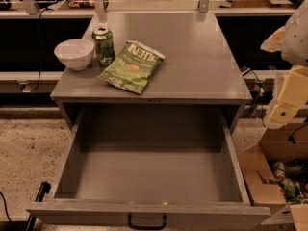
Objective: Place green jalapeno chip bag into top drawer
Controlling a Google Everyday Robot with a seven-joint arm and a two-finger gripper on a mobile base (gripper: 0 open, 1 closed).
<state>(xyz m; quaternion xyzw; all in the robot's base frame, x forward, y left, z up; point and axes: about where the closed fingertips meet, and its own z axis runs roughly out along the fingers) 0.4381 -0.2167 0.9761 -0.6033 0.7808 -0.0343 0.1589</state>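
Observation:
The green jalapeno chip bag [131, 66] lies flat on the grey cabinet top [202, 57], left of centre, with its white lettering at the far end. The top drawer [154, 177] is pulled wide open below it. Its grey interior is bare and its black handle [147, 222] sits on the front. My gripper [285, 110] hangs at the right edge of the view, beside the cabinet's right side and well away from the bag. It holds nothing that I can see.
A green soda can [103, 44] stands just left of the bag, with a white bowl [74, 53] further left. An open cardboard box [274, 177] with clutter sits on the floor to the drawer's right. A railing [154, 4] runs behind the cabinet.

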